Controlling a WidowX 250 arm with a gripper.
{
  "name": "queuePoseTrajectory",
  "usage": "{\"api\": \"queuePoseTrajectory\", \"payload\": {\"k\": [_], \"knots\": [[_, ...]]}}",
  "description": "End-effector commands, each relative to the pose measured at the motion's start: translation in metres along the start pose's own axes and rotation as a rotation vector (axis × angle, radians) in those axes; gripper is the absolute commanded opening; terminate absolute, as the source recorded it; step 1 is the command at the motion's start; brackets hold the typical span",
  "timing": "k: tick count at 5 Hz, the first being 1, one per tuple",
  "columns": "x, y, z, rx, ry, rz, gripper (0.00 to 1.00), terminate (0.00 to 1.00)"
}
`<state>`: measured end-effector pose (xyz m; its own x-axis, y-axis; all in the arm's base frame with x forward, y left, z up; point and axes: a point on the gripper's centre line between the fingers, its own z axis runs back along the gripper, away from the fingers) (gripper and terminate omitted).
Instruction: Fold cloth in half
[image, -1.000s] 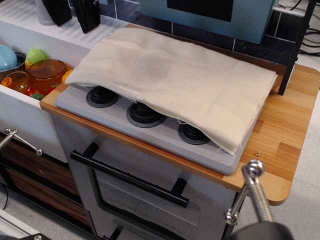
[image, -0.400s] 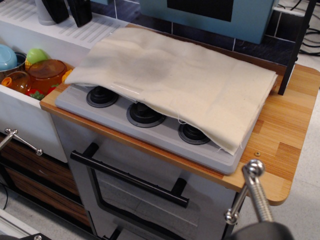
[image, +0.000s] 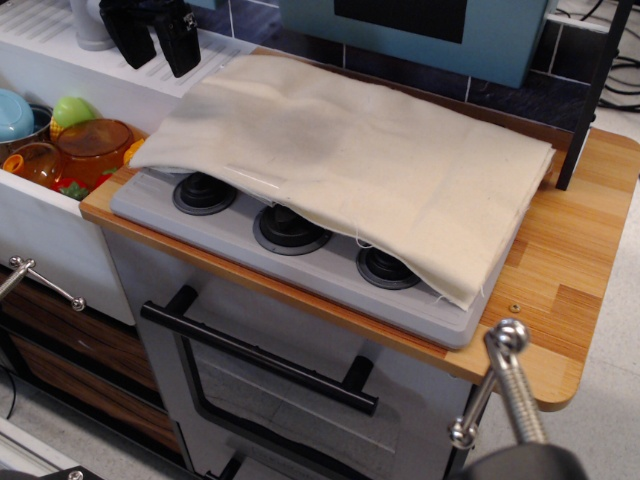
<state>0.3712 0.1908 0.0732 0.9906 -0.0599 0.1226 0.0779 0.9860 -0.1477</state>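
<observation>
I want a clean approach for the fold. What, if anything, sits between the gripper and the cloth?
Nothing visible. The gripper, jaws apart, hangs over the white ridged drainboard by the cloth's far left corner, with open space between them.

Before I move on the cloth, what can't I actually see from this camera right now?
- Gripper: the arm above is cut off by the top edge.
- Stovetop: its back part is hidden under the cloth.
- Cloth: its underside and any layers beneath cannot be made out.
- Sink: cut off by the left edge.
</observation>
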Motion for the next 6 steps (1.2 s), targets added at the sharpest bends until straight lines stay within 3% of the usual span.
{"api": "queuePoseTrajectory", "payload": {"k": [1,2,4,5,6], "knots": [[0.001,0.004,-0.008,0.052,-0.059,0.026,1.0,0.0],[-0.001,0.001,-0.03,0.012,-0.053,0.03,1.0,0.0],[0.02,-0.002,-0.053,0.01,-0.043,0.04,1.0,0.0],[0.026,-0.007,-0.05,-0.006,-0.057,0.026,0.0,0.0],[0.032,-0.014,-0.037,-0.048,-0.065,0.042,0.0,0.0]]}}
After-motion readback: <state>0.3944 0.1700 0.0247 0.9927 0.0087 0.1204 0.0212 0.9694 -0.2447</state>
